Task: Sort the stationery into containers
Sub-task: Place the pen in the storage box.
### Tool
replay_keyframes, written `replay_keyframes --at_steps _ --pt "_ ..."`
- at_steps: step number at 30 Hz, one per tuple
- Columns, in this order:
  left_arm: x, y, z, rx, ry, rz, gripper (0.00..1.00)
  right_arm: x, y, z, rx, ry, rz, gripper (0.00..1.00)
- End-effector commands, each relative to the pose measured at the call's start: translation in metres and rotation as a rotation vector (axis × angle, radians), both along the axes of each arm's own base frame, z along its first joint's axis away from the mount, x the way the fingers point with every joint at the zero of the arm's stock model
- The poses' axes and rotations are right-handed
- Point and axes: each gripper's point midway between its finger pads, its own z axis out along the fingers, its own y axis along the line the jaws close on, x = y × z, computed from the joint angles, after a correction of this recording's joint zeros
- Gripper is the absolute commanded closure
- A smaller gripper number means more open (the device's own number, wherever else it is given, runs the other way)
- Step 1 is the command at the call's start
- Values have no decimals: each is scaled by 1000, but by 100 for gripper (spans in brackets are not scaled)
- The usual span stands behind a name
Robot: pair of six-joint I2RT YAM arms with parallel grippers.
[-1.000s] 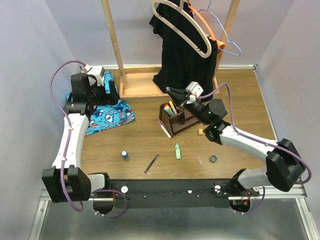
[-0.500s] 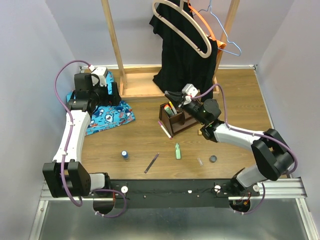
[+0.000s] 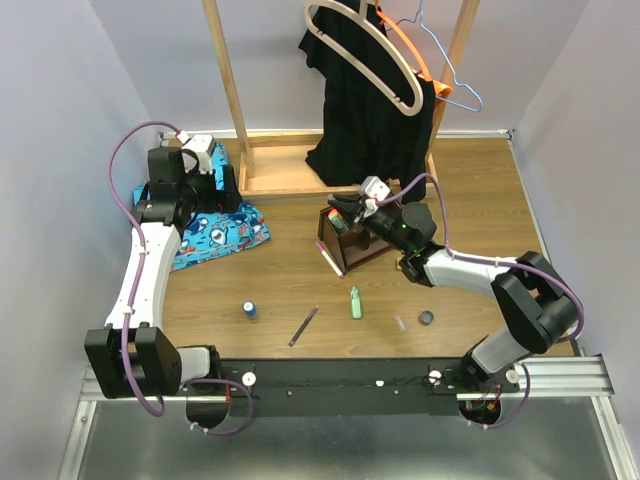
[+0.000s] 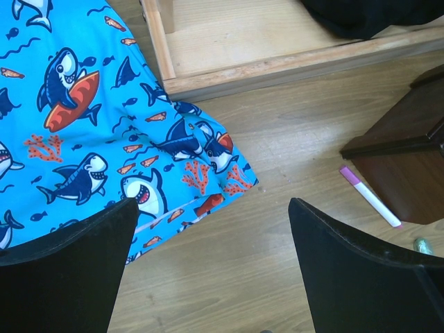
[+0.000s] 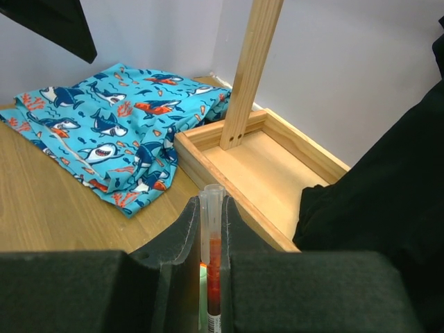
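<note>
My right gripper (image 5: pixel 211 208) is shut on a red-orange marker (image 5: pixel 212 257) with a clear cap. It stays upright between the jaws. From above, that gripper (image 3: pixel 341 209) hangs over the dark brown organizer (image 3: pixel 352 243). A pink marker (image 3: pixel 329 258) lies flat beside the organizer. Lying on the table are a pale green marker (image 3: pixel 354 302), a purple pen (image 3: pixel 303 326), a blue bottle (image 3: pixel 249 310) and a dark disc (image 3: pixel 426 318). My left gripper (image 4: pixel 213 202) is open and holds nothing. It hovers beside the shark cloth, with the pink marker (image 4: pixel 370 196) to its right.
A blue shark-print cloth (image 3: pixel 215 232) lies at the left. The light wooden rack base (image 3: pixel 290 170) stands behind the organizer, with its posts, hangers and a hanging black garment (image 3: pixel 375 110). The right forearm (image 3: pixel 460 270) stretches across the table right of the organizer.
My right gripper has moved down over the organizer with the marker still in its jaws. The left arm has shifted only slightly.
</note>
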Motion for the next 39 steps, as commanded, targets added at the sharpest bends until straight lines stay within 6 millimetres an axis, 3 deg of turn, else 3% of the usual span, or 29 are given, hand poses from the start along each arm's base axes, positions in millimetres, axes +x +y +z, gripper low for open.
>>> replay_keyframes --at_steps 1,12,16,19,28,32,36,39 --pt "-9 1 1 19 -5 1 1 -5 0 -5 -15 -14 22 99" --pt "-12 0 2 6 -20 3 1 -13 -3 -24 -97 23 47 99" --pt "-15 -1 -1 2 -18 2 1 -12 -3 -25 -107 37 38 78" --pt "-16 -2 -2 -6 -19 3 1 -13 -4 -21 -105 40 38 71" --pt "-20 -6 -1 -26 -35 -1 1 -17 -8 -17 -121 50 32 69" --pt "-20 -6 3 -29 -53 1 1 -13 -9 -1 -82 61 14 66" --pt "-18 -4 12 -38 -94 20 1 -5 -12 43 -3 96 -36 64" --pt "-20 -4 19 -46 -128 30 1 -12 -10 44 -12 188 -17 64"
